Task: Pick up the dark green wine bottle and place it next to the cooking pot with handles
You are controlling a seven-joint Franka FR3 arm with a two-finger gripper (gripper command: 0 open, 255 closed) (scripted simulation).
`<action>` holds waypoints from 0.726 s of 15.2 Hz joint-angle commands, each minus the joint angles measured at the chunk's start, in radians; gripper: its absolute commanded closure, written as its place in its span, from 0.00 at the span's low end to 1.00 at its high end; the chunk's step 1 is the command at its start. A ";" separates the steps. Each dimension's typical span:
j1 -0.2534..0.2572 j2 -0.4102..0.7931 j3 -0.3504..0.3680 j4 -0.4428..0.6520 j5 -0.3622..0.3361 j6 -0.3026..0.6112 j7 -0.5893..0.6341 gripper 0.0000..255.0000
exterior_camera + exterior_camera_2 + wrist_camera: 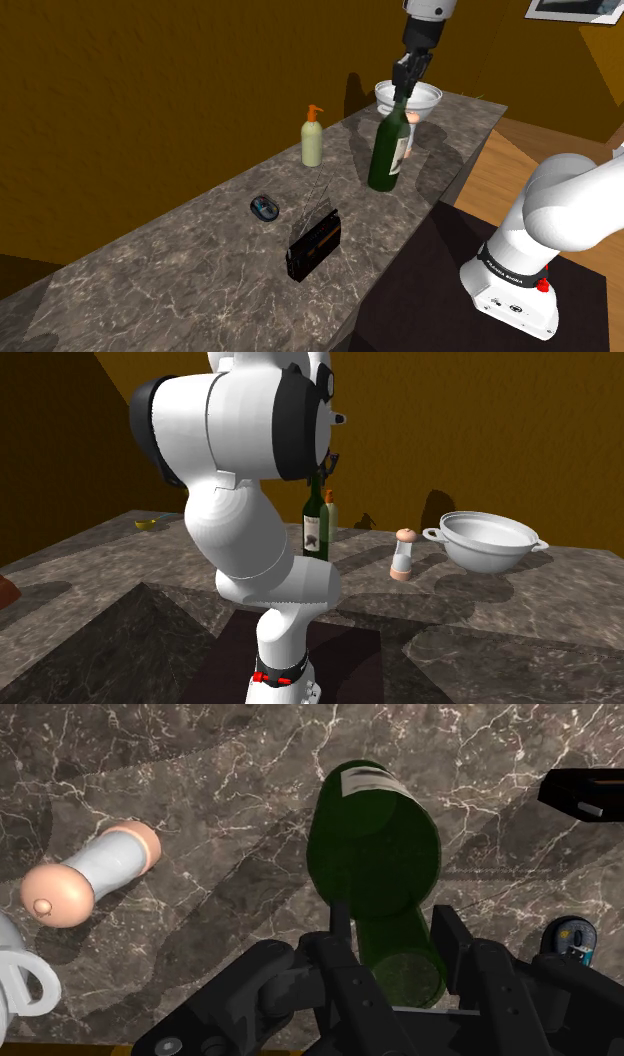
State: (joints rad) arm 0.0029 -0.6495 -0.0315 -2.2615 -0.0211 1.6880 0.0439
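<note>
Jaws were clamped on neck of dark green glass wine bottle, upright on grey marble surface, upper right of centre in shoulder view, near white two-handled pot. White label was unreadable.

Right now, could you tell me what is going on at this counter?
The white arm's black gripper is closed around the neck of the dark green wine bottle, which stands on the grey marble counter, apparently not yet lifted. The white cooking pot with handles sits farther along the counter, with a small peach-capped shaker between bottle and pot.
</note>
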 commanded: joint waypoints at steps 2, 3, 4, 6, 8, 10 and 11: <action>0.000 0.009 0.000 0.048 0.000 -0.038 -0.001 1.00; 0.000 0.013 0.000 0.064 0.000 -0.051 -0.001 1.00; 0.000 0.017 0.000 0.080 0.001 -0.064 -0.001 1.00; 0.000 0.025 0.000 0.114 0.001 -0.089 -0.002 1.00; 0.001 0.033 0.000 0.148 0.001 -0.114 -0.002 1.00; 0.001 0.043 0.001 0.182 0.002 -0.139 -0.002 1.00; 0.001 0.048 0.001 0.200 0.002 -0.152 -0.002 1.00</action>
State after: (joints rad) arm 0.0040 -0.6055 -0.0302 -2.0787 -0.0192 1.5493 0.0426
